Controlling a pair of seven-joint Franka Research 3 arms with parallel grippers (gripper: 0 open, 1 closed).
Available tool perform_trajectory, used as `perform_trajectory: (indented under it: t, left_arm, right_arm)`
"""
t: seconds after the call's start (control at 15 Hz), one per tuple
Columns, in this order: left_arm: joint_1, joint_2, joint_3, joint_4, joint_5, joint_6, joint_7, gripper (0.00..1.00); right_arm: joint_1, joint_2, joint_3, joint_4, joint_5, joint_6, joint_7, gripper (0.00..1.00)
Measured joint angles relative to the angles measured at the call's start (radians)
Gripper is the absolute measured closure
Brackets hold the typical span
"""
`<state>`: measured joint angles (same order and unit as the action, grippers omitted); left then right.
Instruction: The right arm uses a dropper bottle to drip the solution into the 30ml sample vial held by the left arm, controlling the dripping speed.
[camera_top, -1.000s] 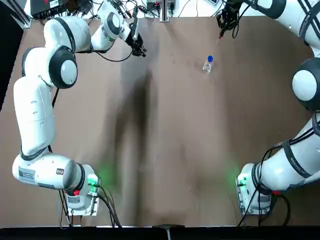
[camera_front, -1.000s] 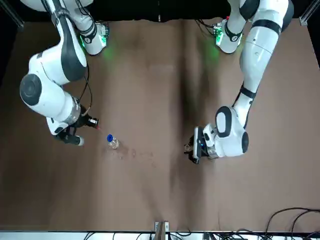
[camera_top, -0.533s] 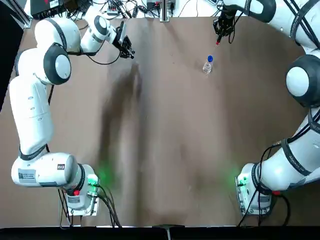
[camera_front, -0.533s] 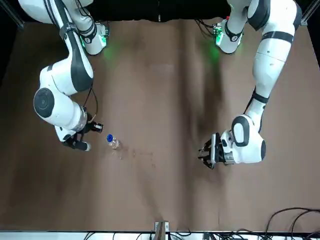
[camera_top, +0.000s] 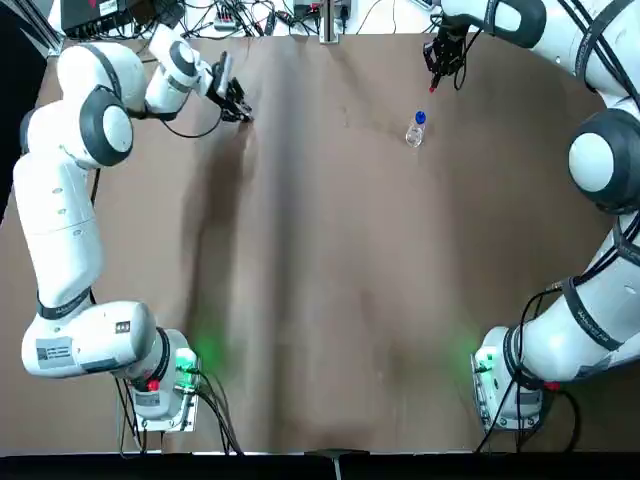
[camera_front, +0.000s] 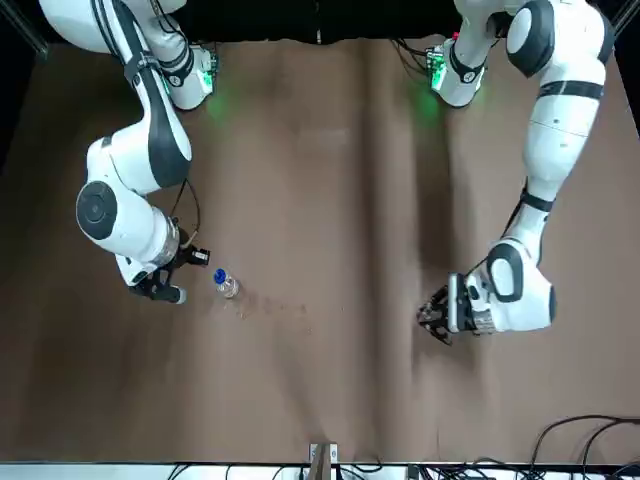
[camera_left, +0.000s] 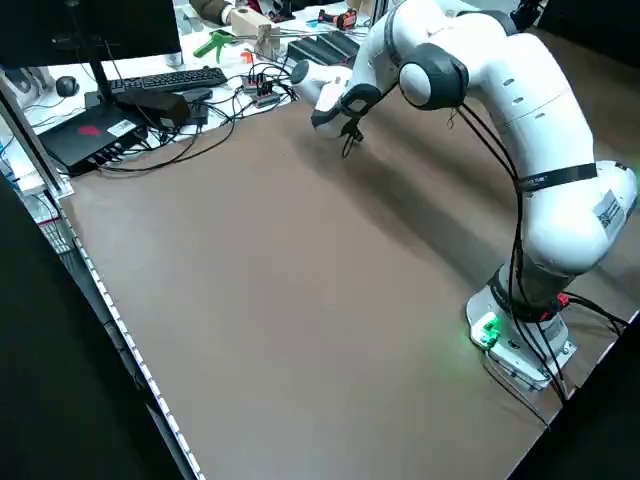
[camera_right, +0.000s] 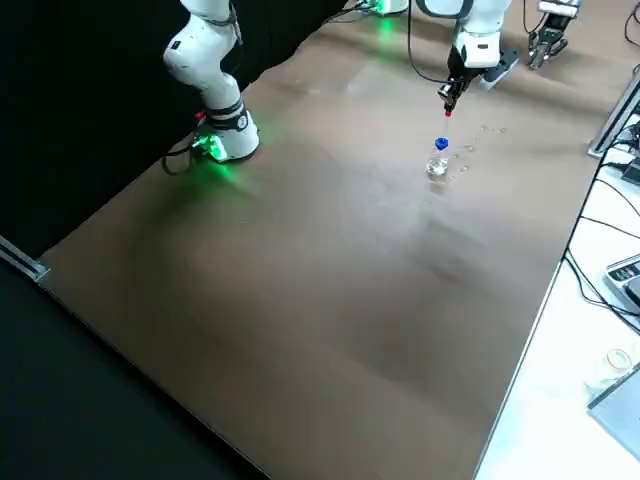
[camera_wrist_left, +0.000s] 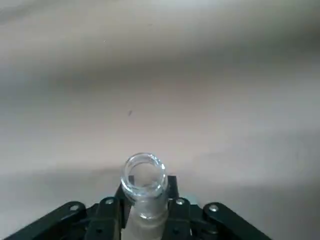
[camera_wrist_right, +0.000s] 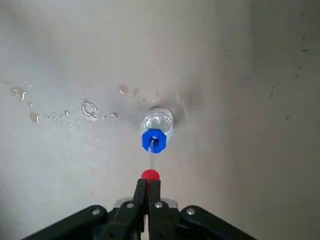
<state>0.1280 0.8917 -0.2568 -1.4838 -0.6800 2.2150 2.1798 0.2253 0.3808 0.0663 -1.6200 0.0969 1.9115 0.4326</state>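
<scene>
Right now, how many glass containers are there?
2: a tiny clear vial in the left gripper, a clear blue-collared bottle on the brown table below the right gripper.

Brown tabletop (camera_top: 340, 300); scattered liquid droplets (camera_wrist_right: 90, 109) seen on it in the right wrist view, some pooled, some small. Small dark specks (camera_wrist_right: 271, 91) also noted there. Beyond the table edge, left side view: white desk surface (camera_left: 180, 75) occupied by monitor (camera_left: 90, 28), black keyboard (camera_left: 168, 80), mouse (camera_left: 67, 86) and tangled black cables (camera_left: 225, 118). Green object (camera_left: 213, 42) placed near a red-and-black tool (camera_left: 338, 18). Person's sleeve (camera_left: 212, 10) glimpsed at the top of that view. In the right side view, a tape roll (camera_right: 618, 360) laid on white surface beside a grey panel (camera_right: 620, 412). Black curtain (camera_right: 110, 120) hung alongside.
</scene>
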Motion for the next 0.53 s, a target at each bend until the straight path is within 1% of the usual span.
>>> perform_trajectory:
  t: [0.2, 0.53]
  left_arm:
    - [0.047, 0.000, 0.000, 0.001, 0.000, -0.007, 0.019, 0.69]
    - [0.019, 0.000, -0.016, 0.001, 0.000, -0.007, -0.010, 0.69]
  right_arm:
    - [0.004, 0.006, 0.000, 0.000, 0.000, 0.007, 0.000, 0.96]
    - [0.005, 0.019, 0.000, 0.000, -0.003, 0.014, -0.001, 0.96]
